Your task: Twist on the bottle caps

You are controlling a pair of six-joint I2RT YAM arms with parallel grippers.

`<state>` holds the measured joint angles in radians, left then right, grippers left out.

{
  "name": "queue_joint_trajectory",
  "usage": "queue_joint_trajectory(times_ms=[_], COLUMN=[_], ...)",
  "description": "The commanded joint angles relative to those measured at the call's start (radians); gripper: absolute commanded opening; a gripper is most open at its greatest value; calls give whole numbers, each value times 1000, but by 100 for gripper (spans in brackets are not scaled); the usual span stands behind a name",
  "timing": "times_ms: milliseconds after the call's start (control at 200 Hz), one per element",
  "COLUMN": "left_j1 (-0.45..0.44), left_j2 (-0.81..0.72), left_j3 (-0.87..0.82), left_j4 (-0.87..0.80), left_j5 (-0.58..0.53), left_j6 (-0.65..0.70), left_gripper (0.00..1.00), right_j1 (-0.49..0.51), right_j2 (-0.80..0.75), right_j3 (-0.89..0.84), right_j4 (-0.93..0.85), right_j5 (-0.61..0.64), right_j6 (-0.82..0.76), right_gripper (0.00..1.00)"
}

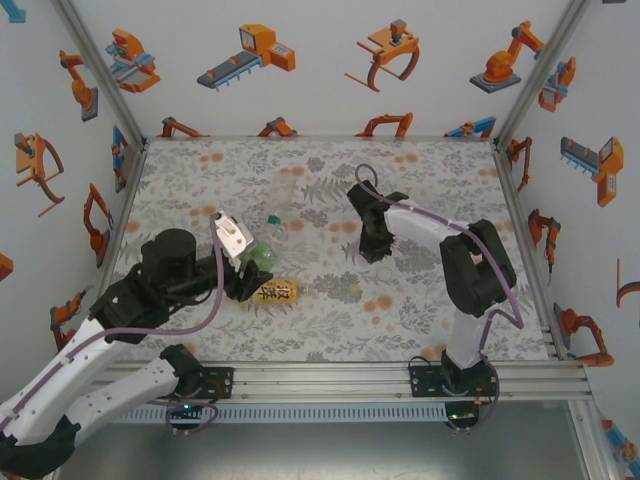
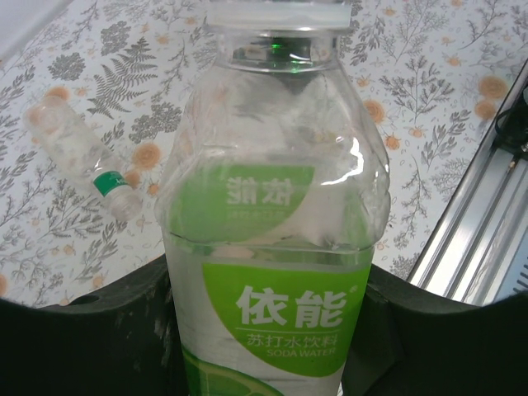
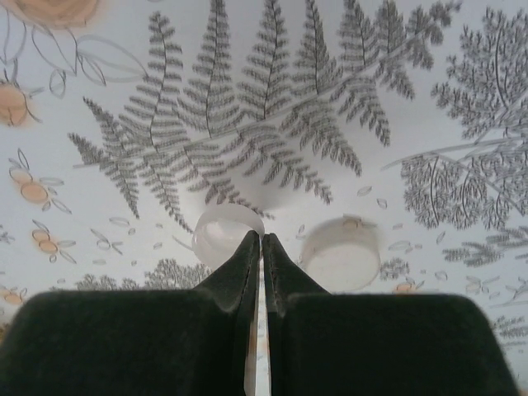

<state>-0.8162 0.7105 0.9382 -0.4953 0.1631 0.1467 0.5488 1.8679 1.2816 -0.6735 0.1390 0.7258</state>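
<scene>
While the clear green-labelled plastic bottle (image 2: pixel 272 206) is grasped by the left tool (image 2: pixel 264 338), the small white round cap (image 3: pixel 224 233) on the desk (image 3: pixel 91 297) could be flicked aside by the right tool (image 3: pixel 261 246) clenched at its rim.

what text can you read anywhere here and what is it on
"依能": green label of the clear bottle
"苏打水饮料": same label, just beneath
"SODA WATER": same label, lowest line
Dark writing on the amber bottle: large Chinese characters, hard to make out exactly
On the small bottle, a green band: unreadable
</scene>
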Motion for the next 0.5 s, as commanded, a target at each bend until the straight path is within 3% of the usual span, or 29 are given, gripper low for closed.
queue_joint_trajectory(times_ms=[0, 496], left_j1=[5, 4], left_j2=[13, -6], left_j3=[8, 10], left_j4=[70, 63], left_j5=[33, 20], left_j6=[-26, -40], left_gripper=[0, 0], right_j1=[-4, -7], right_j2=[38, 0], right_j3=[28, 61], right_j4=[37, 3], right_j5=[-26, -16], right_j6=[-51, -69], right_gripper=[8, 26])
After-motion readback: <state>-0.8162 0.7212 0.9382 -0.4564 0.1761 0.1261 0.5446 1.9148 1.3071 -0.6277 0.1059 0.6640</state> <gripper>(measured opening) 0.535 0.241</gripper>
